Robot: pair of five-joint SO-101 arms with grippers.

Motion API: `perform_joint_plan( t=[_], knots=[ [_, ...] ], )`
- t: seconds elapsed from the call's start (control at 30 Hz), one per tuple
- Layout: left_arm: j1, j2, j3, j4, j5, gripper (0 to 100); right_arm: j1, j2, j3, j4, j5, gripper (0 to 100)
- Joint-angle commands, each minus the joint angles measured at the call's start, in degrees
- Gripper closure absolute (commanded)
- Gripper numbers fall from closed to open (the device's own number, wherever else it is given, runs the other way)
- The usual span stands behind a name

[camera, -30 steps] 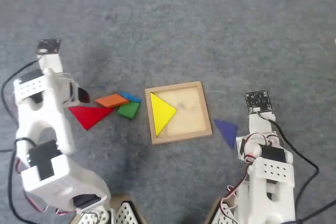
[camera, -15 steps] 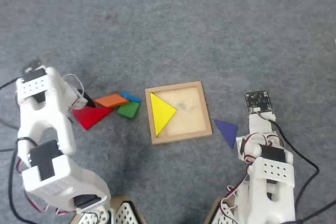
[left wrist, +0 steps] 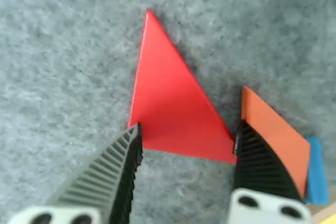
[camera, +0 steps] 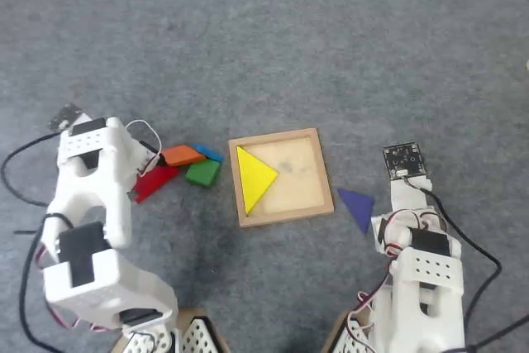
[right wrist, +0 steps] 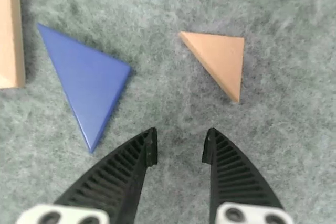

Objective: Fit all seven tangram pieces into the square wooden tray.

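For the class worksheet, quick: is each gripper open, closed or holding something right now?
Left gripper: open, either side of the red triangle, not clamped.
Right gripper: open, holding nothing.

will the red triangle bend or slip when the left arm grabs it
Probably stiff: the red triangle keeps straight edges and sharp corners, like a rigid tile. It lies thin and flat on the mat, so it shouldn't roll, though the left end effector, straddling it, likely gets only a slim edge to pinch.

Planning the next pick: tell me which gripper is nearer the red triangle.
Left. The left gripper straddles an edge of the red triangle; the right gripper hangs past the tray, by the blue triangle.
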Motion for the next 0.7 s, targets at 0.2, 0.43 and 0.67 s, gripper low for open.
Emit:
perform_joint_plan(
  t=[0.2,0.43,0.67],
  knots=[
    [-2.81,14.15,-6.99,10.99,-3.69,72,0.92,-1.54,-0.53,-0.40,0.79,84.4],
    [-14.42,26.11,-22.11,24.26,-13.71,73,0.92,-1.54,-0.53,-0.57,0.79,84.4],
    [-16.00,18.02,-26.07,19.08,-30.24,73,0.84,-1.54,-0.53,-0.92,0.70,84.4]
  ],
)
